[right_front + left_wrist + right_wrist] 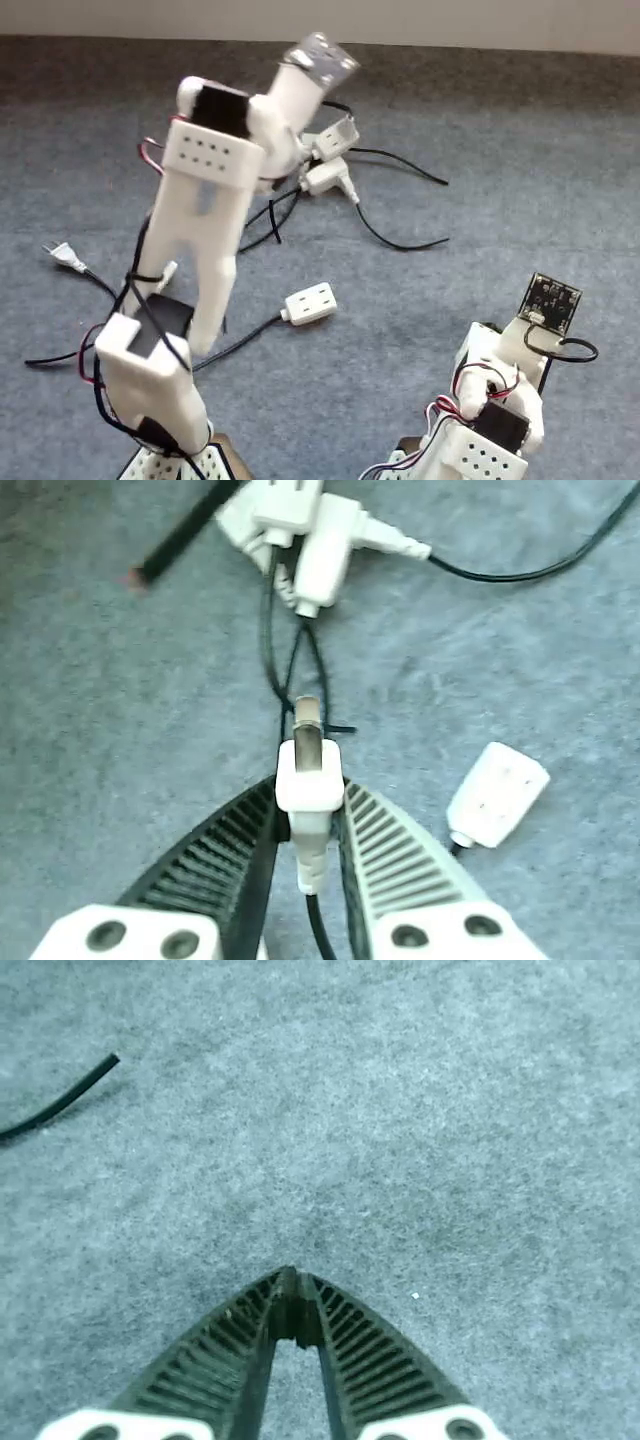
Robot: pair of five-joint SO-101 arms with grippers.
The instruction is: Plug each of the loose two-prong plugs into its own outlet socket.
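A two-prong plug (308, 785) is gripped between the left fingers (228, 855), prongs projecting beyond their tips; an outlet socket (497, 792) lies nearby. The right fingers (345, 1345) are pressed together.

In the high view the left arm (205, 225) hid part of the white socket cluster (328, 160); a plug could be seen seated there. The held two-prong plug (308, 780) had its cord (318, 935) cut off at the frame edge, as was a black cable (60, 1098).

Bare carpet (400, 1110) before the right arm (495, 400), black cords (272, 215) tangled between loose socket (310, 303) and plugged cluster (328, 160)
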